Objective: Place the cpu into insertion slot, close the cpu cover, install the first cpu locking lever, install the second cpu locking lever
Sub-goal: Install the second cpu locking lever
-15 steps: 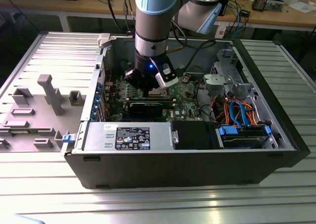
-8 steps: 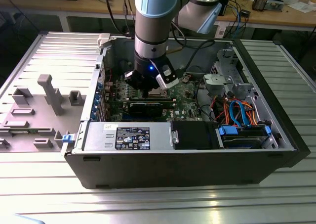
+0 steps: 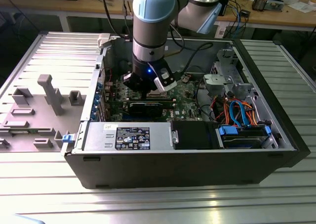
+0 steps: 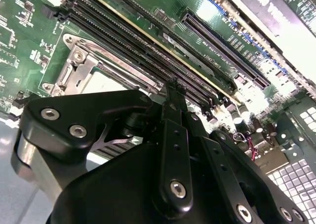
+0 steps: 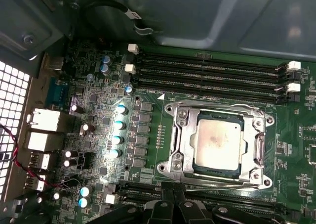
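The cpu, a silver-grey square chip, lies flat in the socket on the green motherboard. The cpu cover, a silver frame with a large window, lies down around it; a corner of the cover also shows in the second wrist view. Thin metal rods run along two sides of the socket, one of them beside my fingers. I cannot tell whether these locking levers are latched. My gripper hangs low inside the computer case, its tips together at the socket's edge, holding nothing. In the exterior view the gripper hides the socket.
Black memory slots run along the far side of the socket. A graphics card and a silver power supply sit near the case's front wall. Cables and drive bays fill the exterior view's right. Grey fixtures stand outside the case.
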{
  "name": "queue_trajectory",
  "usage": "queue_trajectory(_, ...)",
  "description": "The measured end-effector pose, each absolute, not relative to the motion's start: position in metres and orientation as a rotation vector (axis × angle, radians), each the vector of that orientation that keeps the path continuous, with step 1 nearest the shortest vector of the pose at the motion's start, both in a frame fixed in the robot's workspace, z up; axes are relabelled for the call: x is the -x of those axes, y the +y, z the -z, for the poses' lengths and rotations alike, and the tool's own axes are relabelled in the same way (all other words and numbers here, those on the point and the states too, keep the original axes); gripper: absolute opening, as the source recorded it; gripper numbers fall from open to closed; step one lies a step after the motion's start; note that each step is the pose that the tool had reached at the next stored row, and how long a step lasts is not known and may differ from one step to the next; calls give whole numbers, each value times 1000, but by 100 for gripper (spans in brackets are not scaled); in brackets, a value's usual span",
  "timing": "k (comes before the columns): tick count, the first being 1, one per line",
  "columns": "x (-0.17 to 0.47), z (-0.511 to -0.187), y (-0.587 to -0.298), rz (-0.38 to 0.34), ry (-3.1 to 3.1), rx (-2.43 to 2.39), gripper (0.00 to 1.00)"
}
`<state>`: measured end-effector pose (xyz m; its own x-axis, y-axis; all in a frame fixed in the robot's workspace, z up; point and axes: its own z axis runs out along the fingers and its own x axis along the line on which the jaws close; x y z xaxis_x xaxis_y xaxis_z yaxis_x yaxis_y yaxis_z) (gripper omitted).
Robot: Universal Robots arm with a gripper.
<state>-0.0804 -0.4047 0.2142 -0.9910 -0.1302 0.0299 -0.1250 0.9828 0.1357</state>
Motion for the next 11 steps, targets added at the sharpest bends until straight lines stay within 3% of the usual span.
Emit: queue_trajectory(11, 89, -207, -405, 253, -3089, -197, 11)
